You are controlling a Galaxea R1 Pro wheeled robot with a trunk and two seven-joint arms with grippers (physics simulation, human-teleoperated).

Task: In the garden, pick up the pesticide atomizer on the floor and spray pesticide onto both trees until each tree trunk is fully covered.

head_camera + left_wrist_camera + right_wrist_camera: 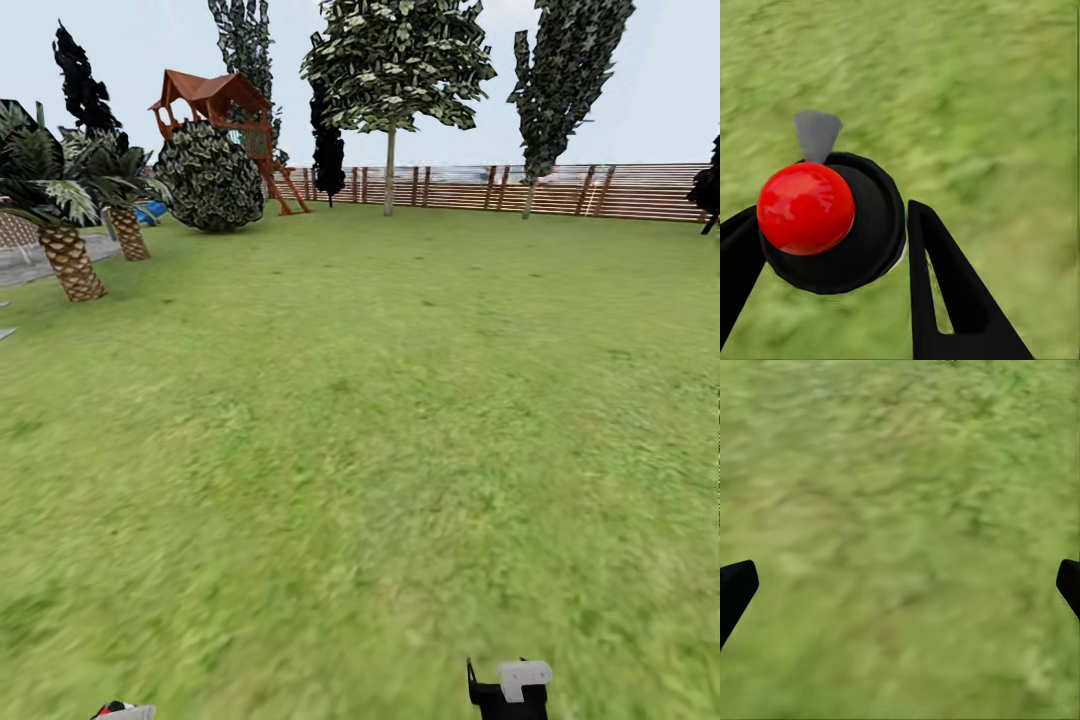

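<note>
Left gripper [832,262] clasping round red-capped atomizer [806,208], blurry grass [982,90]

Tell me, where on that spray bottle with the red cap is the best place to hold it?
Around its round black body, just under the red cap, with one of the fingers on each side. The left gripper appears to hold it just so. The body is round and even there; the red cap is a smooth dome that would likely slip, and the grey nozzle must stay free.
</note>
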